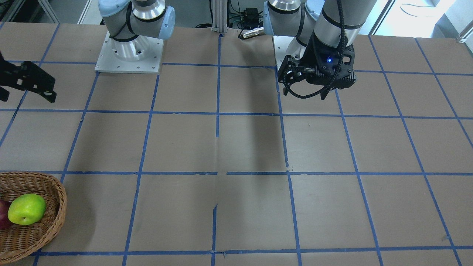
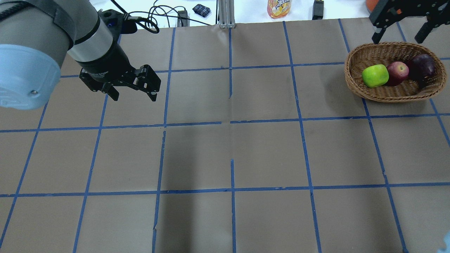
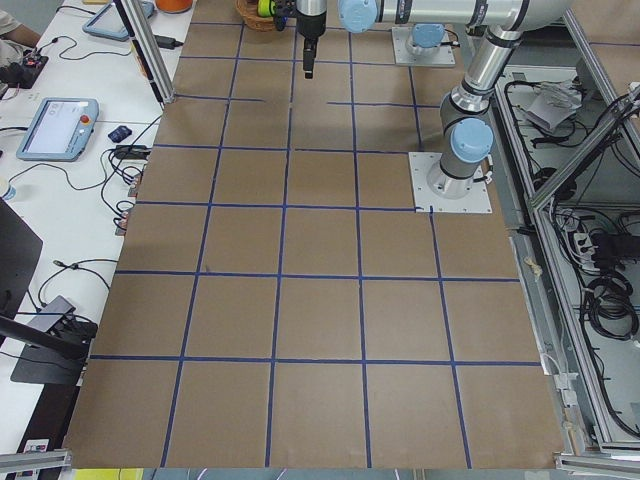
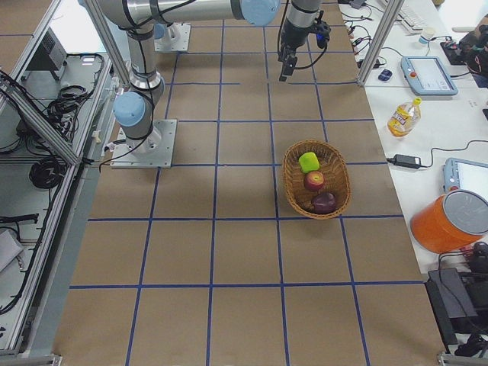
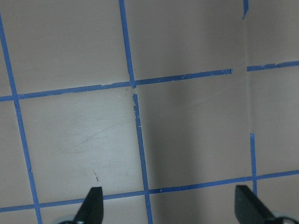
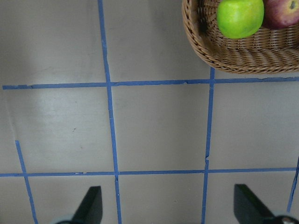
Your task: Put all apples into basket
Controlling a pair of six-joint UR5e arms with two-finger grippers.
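Note:
The wicker basket (image 2: pixel 386 96) sits at the far right of the table. In it lie the yellow-green apple (image 2: pixel 375 75), the red apple (image 2: pixel 398 72) and the dark maroon apple (image 2: pixel 423 66), side by side. My right gripper (image 2: pixel 397 37) is open and empty, high above the table by the basket; its wrist view shows the basket (image 6: pixel 243 58) and the green apple (image 6: pixel 239 17) at the top right. My left gripper (image 2: pixel 133 96) is open and empty above bare table at the left. In the front view the basket (image 1: pixel 51 225) is at the bottom left.
The table is brown with a grid of blue tape. Beyond its far edge stand a juice bottle (image 2: pixel 279 7) and cables. An orange bucket (image 4: pixel 450 221) and tablets (image 4: pixel 428 72) lie on the side bench.

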